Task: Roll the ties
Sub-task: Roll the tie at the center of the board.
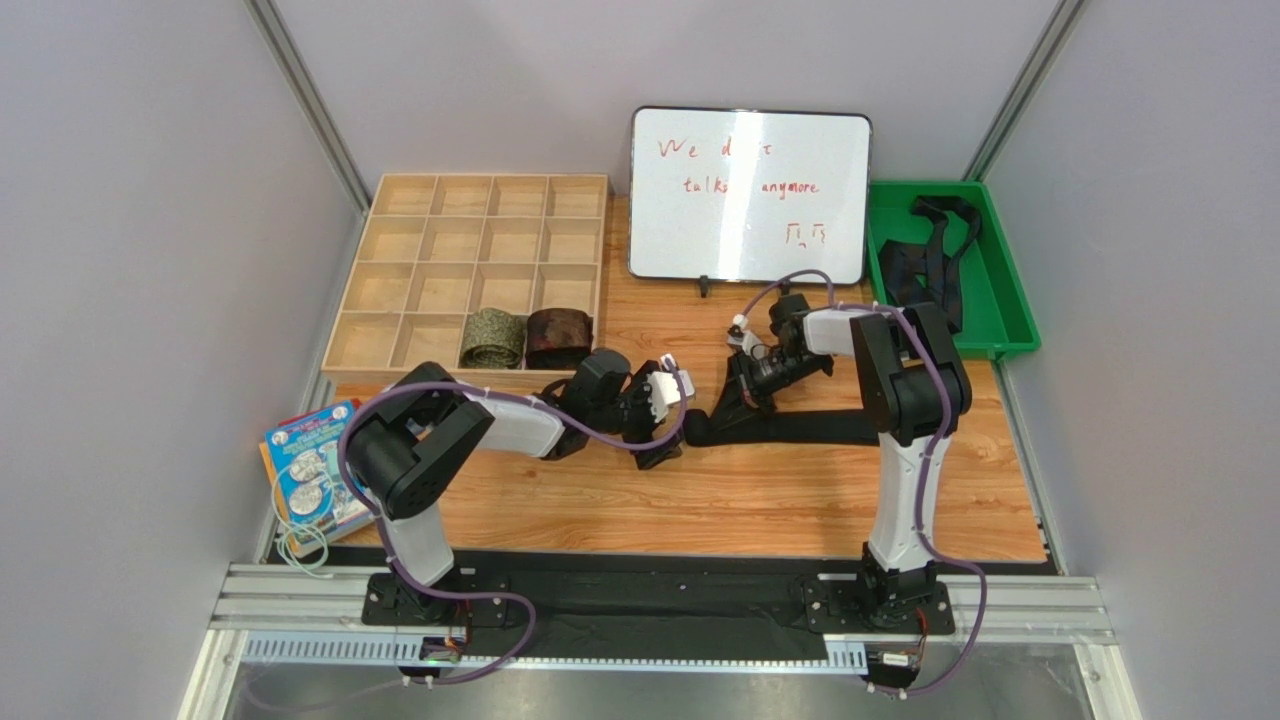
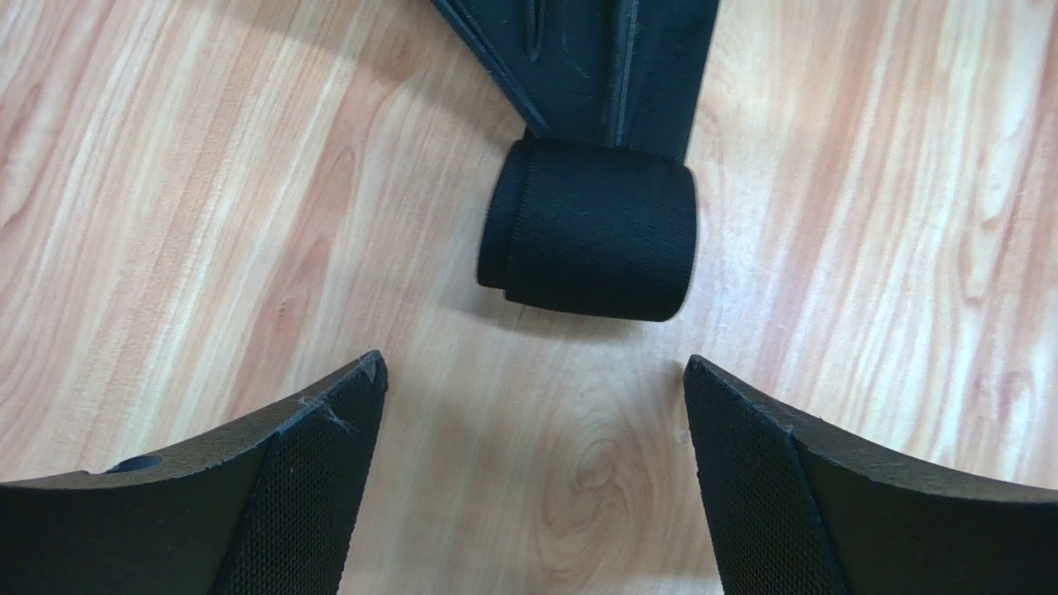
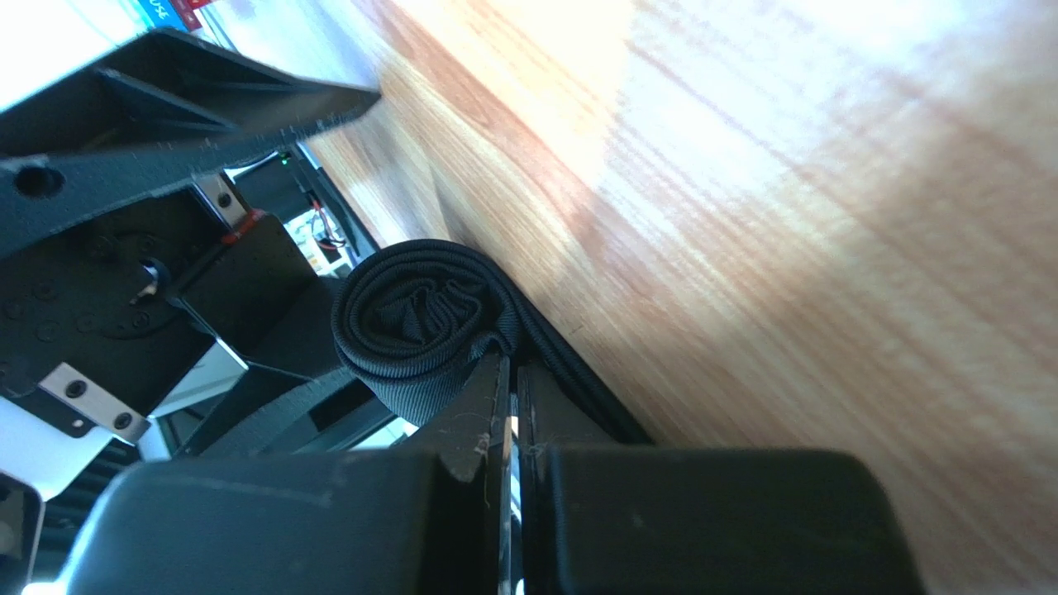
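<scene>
You have two rolled ties (image 1: 492, 336) stored; the black tie (image 2: 590, 242) is partly coiled, and more wait in the green bin (image 1: 1022, 285). Left gripper (image 2: 532, 372) wide open, empty; right gripper (image 3: 513, 372) closed tight.

I am watching a tie (image 2: 584, 242) of ribbed, matt black cloth lying on the table (image 2: 186, 186), smooth pale wood grain. The left gripper (image 2: 532, 366) is showing finely meshed, matt black pads (image 2: 311, 496).
</scene>
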Controlling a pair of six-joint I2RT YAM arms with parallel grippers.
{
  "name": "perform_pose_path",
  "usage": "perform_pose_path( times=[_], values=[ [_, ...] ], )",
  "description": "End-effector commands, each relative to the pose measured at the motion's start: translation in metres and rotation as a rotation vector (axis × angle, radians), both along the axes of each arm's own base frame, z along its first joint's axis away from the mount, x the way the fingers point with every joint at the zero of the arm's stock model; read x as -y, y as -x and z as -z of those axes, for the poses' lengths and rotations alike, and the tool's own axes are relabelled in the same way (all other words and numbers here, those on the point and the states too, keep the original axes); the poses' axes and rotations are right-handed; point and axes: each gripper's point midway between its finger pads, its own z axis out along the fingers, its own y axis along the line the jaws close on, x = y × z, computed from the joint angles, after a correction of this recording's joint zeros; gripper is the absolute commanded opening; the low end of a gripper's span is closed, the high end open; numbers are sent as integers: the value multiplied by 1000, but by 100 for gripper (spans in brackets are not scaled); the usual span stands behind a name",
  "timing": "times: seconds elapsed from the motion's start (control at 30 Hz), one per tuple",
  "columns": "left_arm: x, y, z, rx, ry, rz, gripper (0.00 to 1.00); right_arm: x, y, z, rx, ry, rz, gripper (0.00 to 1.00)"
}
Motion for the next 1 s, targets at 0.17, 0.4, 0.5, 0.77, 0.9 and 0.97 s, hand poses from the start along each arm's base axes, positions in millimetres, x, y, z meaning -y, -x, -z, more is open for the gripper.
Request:
perform_pose_path(
  times=[0.17, 0.4, 0.5, 0.77, 0.9, 0.97],
  values=[
    [47, -6, -23, 29, 192, 49, 95, 27, -5, 48, 51, 211, -24, 0],
    [49, -9, -3, 47, 126, 31, 60, 18, -8, 46, 77, 182, 4, 0],
    [37, -5, 2, 59, 63, 32, 50, 2, -9, 36, 109, 138, -13, 0],
    [-5, 15, 13, 58, -143, 87, 29, -6, 0, 15, 95, 125, -67, 11],
    [-18, 23, 21, 29, -227, 119, 27, 9, -11, -18, 143, 99, -51, 43],
    [-22, 24, 24, 11, -267, 115, 28, 7, -10, -38, 175, 66, -60, 45]
  ],
)
